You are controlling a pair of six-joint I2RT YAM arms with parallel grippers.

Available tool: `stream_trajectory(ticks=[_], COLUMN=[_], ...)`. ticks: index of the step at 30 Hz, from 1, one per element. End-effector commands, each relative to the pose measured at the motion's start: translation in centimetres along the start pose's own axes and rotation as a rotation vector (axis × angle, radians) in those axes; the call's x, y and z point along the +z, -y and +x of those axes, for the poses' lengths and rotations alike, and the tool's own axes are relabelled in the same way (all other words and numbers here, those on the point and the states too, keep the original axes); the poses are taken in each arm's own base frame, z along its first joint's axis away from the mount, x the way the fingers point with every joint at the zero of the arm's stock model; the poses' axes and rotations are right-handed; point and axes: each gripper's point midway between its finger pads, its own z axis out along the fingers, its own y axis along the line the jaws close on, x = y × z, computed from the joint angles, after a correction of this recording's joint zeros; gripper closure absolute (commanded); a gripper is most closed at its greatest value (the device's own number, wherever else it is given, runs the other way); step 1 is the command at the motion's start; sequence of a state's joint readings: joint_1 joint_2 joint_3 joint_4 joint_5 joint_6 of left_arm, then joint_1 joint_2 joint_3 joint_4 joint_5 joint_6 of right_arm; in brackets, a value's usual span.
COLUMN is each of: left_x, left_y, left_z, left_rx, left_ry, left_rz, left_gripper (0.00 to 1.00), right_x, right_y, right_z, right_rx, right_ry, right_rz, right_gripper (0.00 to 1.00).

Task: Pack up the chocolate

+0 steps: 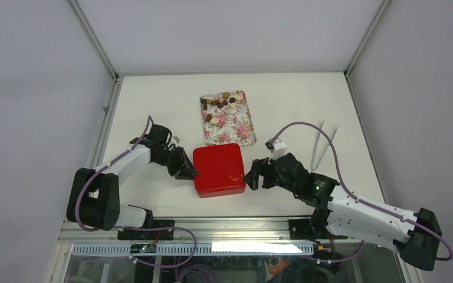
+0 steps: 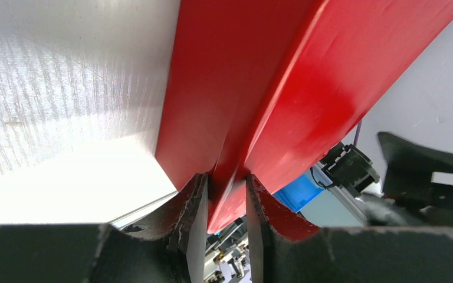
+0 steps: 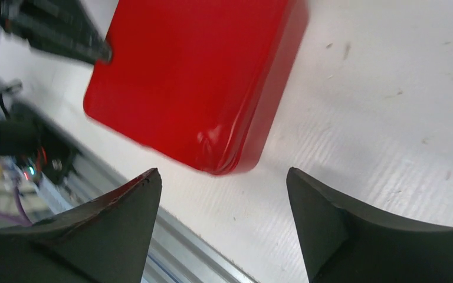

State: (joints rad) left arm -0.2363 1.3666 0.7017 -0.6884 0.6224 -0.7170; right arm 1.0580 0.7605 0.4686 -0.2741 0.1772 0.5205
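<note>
The chocolate (image 1: 219, 103), several small brown and tan pieces, lies at the far end of a flower-patterned tray (image 1: 236, 127). A closed red box (image 1: 218, 170) sits in front of the tray. My left gripper (image 1: 191, 173) is shut on the box's left edge; in the left wrist view its jaws (image 2: 227, 194) clamp the red rim (image 2: 283, 76). My right gripper (image 1: 249, 175) is open and empty, just off the box's right side. In the right wrist view the open gripper (image 3: 221, 172) frames the box's near corner (image 3: 194, 82) without touching it.
White tweezers (image 1: 321, 144) lie on the table to the right, beyond the right arm. The table's near metal edge (image 3: 171, 236) runs just below the box. Walls close in the table on the left, right and back.
</note>
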Motion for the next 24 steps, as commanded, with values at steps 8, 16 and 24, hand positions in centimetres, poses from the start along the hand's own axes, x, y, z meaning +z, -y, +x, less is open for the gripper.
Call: stream_trajectory(ticks=[8,16,24], left_x=[-0.5,-0.8,-0.8], left_y=[-0.2,0.1,0.2], left_z=[0.8,0.7,0.6], left_rx=[0.013,0.035,0.051], left_ry=[-0.010,0.001,-0.006], left_rz=[-0.018,-0.008,-0.004], left_gripper=[0.80,0.78,0.75], right_x=[4.5,7.3,8.2], right_y=[-0.3,0.3,0.5], right_z=[-4.5,-3.2,-2.8], right_rx=[0.496,0.496,0.495], right_ry=[-0.166,-0.261,-0.273], right_rz=[-0.064,-0.068,-0.071], right_gripper=[0.34,0.39,0.51])
